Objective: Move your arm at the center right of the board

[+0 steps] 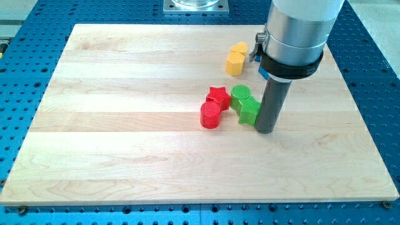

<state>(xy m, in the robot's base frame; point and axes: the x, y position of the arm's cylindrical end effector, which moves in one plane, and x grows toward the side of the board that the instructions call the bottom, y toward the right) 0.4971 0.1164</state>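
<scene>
My tip (pixel 265 130) rests on the wooden board (pixel 125 144), right of the centre. It stands just to the right of a green block (pixel 249 112), close to or touching it. A second green block, round (pixel 240 94), sits just above and left of that one. A red star block (pixel 218 96) and a red round block (pixel 210 115) lie left of the green ones. Two yellow blocks (pixel 236 59) sit together toward the view's top, left of my arm.
The arm's silver and black body (pixel 294 37) hangs over the board's upper right. A small blue piece (pixel 256 55) peeks out at its left edge. A blue perforated table (pixel 369 75) surrounds the board. A metal mount (pixel 195 5) sits at the view's top.
</scene>
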